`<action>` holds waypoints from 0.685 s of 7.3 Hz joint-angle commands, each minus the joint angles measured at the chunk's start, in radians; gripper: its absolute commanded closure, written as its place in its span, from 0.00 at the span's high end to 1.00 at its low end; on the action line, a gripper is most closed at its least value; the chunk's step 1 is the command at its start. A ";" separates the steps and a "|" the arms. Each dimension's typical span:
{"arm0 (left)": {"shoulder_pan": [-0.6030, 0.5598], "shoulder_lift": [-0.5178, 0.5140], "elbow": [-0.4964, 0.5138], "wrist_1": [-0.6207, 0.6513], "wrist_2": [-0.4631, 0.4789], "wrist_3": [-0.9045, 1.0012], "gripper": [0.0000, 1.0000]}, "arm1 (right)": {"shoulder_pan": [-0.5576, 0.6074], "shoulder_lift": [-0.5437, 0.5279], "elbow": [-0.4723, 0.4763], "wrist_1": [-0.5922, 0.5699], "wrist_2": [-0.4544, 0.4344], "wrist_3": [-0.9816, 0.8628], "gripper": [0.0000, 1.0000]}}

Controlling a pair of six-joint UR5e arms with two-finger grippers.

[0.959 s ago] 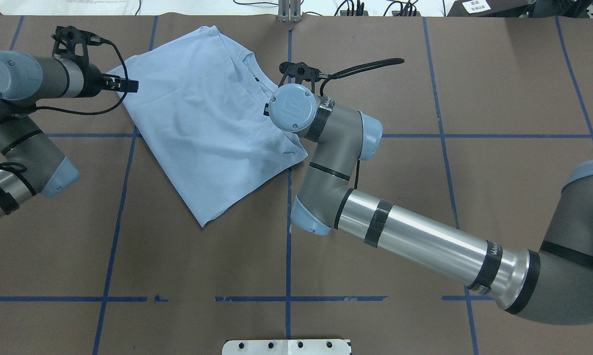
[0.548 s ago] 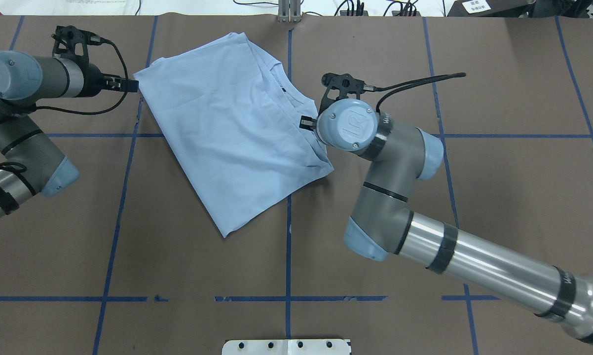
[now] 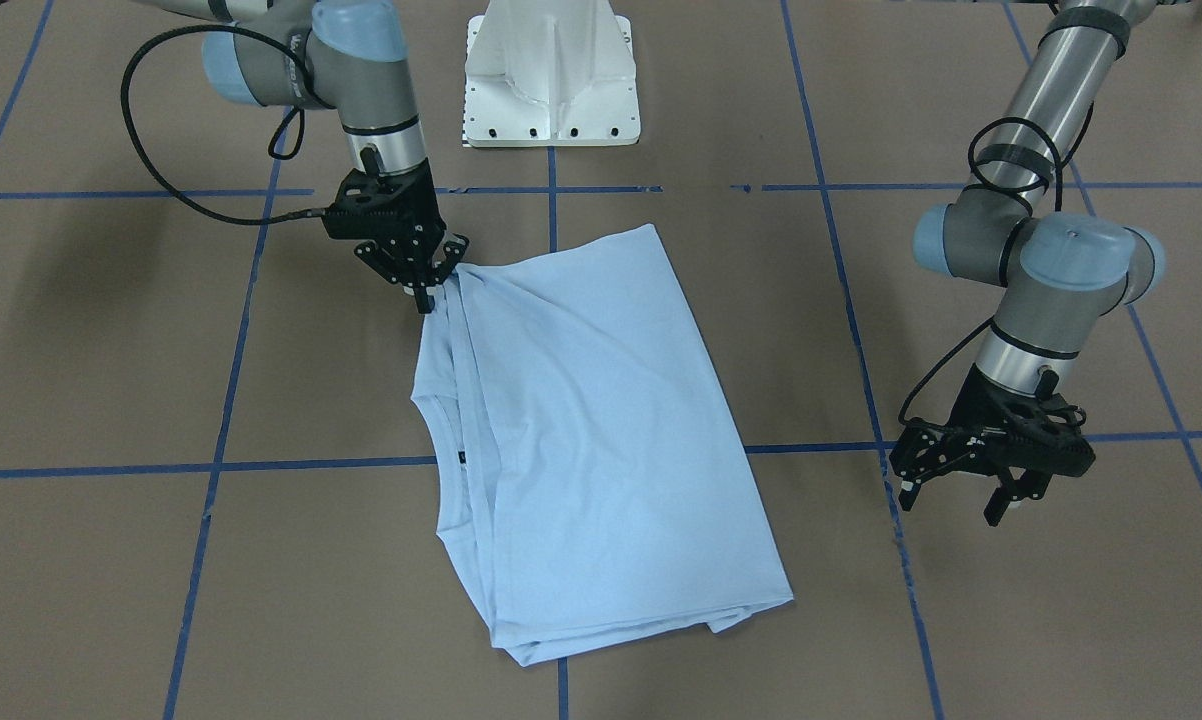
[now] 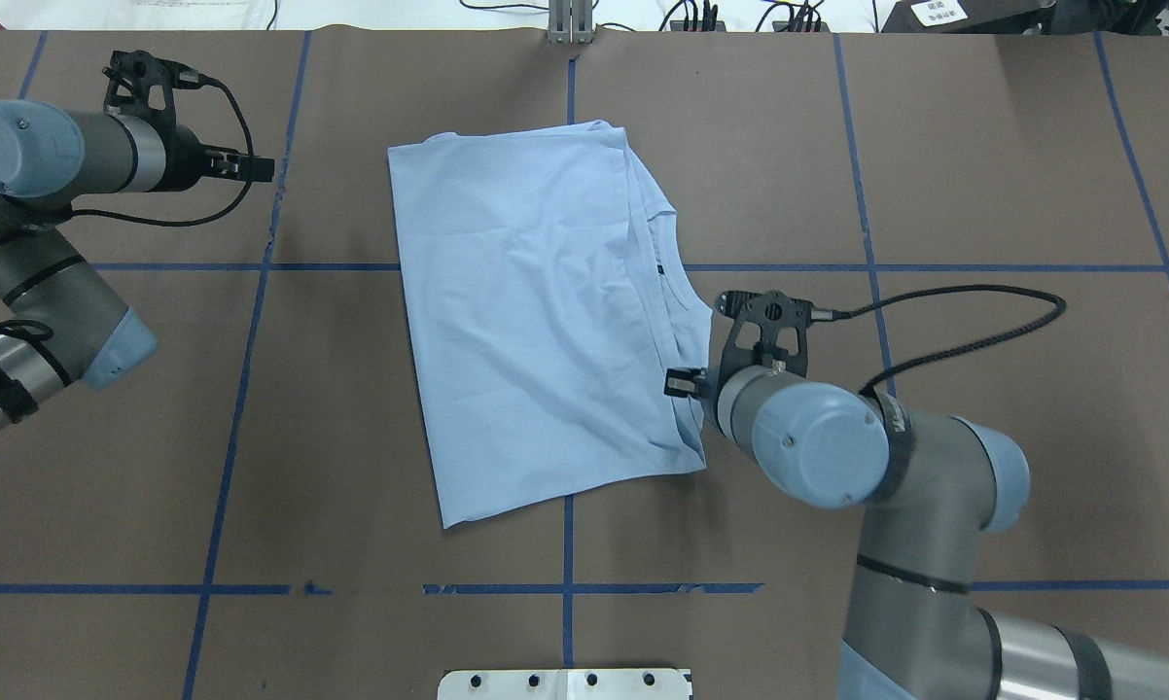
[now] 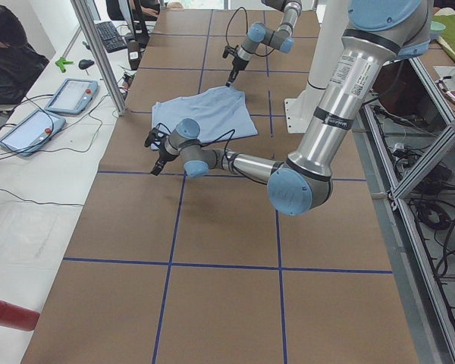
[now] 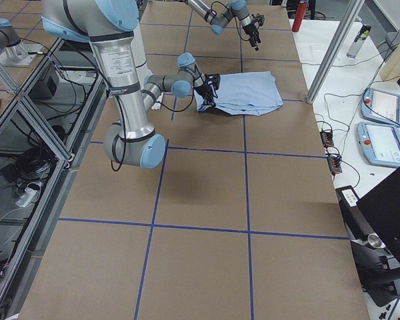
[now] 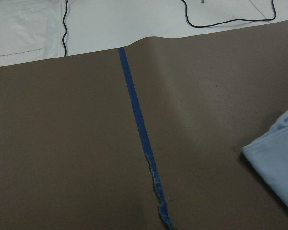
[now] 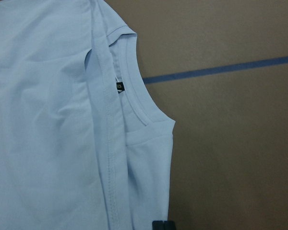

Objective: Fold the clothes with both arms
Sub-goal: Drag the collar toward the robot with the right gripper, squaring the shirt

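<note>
T-shirt (image 4: 536, 321) on taped table (image 4: 983, 146), white pedestal (image 3: 551, 70) nearby

In the overhead view the right arm (image 4: 818, 447) covers most of the right gripper (image 4: 683, 383) at the T-shirt (image 4: 526, 321) collar-side edge; the left wrist view crops the T-shirt to one corner; its neck label (image 8: 119, 86) is too small to read
</note>
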State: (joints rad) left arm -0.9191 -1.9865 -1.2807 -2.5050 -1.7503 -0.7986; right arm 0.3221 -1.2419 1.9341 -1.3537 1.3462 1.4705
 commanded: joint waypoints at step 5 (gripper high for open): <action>0.000 -0.002 0.000 0.000 0.000 0.001 1.00 | -0.248 -0.213 0.129 -0.002 -0.219 0.162 0.00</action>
State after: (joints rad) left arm -0.9181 -1.9874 -1.2815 -2.5050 -1.7503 -0.7977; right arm 0.0933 -1.4132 2.0399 -1.3561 1.1469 1.6225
